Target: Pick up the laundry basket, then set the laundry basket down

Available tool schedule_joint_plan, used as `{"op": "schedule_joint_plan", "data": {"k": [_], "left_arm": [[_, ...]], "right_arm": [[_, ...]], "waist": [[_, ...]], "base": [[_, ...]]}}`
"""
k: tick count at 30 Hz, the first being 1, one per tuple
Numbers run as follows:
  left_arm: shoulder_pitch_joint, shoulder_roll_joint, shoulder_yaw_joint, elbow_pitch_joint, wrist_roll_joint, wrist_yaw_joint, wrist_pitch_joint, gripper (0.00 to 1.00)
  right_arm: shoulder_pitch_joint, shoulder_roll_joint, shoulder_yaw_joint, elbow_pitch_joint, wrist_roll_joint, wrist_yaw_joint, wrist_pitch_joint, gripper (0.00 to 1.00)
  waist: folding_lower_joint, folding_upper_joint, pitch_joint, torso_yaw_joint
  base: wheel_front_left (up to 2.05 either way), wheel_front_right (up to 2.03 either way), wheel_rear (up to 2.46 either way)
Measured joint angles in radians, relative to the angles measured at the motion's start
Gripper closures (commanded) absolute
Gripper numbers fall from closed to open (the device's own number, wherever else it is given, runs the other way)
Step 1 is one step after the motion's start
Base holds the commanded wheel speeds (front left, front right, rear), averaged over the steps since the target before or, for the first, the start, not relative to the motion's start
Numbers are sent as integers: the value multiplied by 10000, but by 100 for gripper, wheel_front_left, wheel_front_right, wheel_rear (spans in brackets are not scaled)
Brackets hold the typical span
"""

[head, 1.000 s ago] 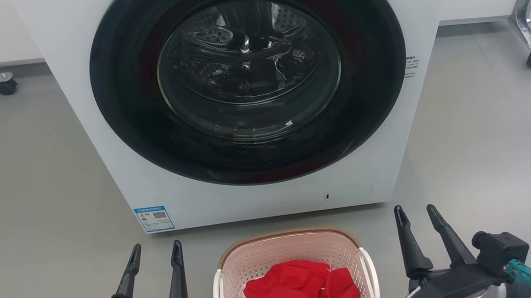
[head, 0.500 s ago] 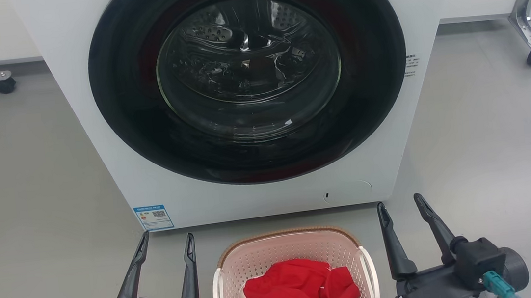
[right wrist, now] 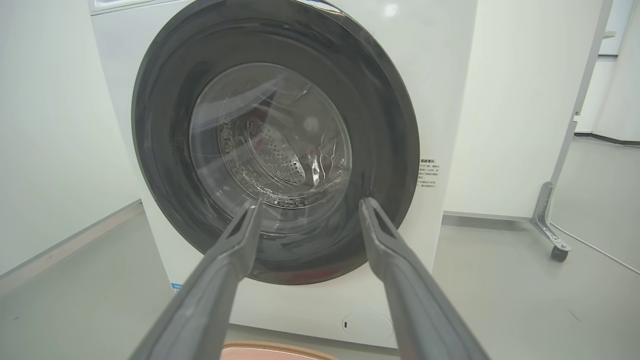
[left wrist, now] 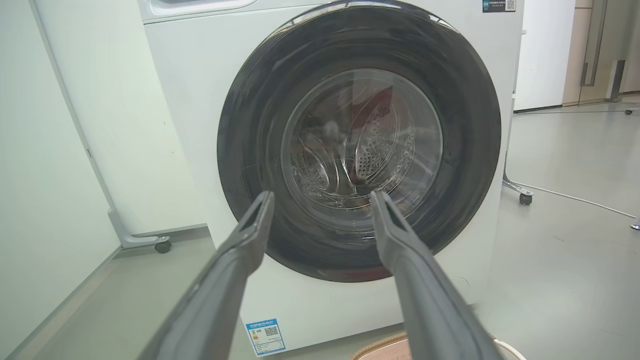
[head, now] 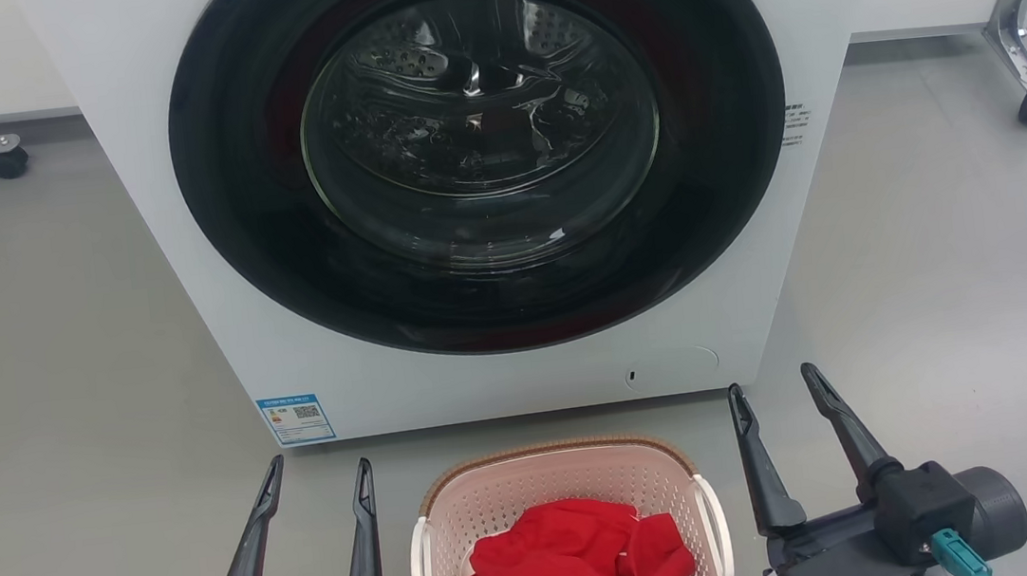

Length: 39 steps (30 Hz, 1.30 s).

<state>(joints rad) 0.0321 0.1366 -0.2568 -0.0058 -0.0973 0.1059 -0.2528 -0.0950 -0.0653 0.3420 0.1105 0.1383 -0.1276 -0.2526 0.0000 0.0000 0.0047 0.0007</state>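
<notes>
Pink laundry basket (head: 554,489) between left tool (head: 319,462) and right tool (head: 771,379), both wide; head view shows red garment (head: 571,559) inside.

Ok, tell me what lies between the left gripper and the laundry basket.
Nothing but bare grey floor: in the head view, the open left gripper stands left of the laundry basket, apart from its white handle.

Open floor (head: 71,525) flanks the laundry basket (head: 535,496); the washing machine (head: 486,391) blocks ahead.

Laundry basket (head: 559,491) on floor (head: 55,374) before washing machine (head: 505,389), cloth (head: 571,563) inside, left gripper (head: 319,462) and right gripper (head: 771,379) flanking it
</notes>
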Motion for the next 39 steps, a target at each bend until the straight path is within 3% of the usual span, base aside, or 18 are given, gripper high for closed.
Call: {"op": "schedule_joint_plan", "data": {"k": [25,39], "left_arm": [[178,-102,142,27,-104,-2,0,0],[-441,-228,188,-159,-105,-4,0,0]], "right_arm": [[32,38,-144,-167,0,0,-19,0],[-299,48,-508,-531,31,19,-40,0]], "waist": [[0,0,159,-10],[1,0,1396,3]], "base": [[0,0,0],[0,0,0]]}}
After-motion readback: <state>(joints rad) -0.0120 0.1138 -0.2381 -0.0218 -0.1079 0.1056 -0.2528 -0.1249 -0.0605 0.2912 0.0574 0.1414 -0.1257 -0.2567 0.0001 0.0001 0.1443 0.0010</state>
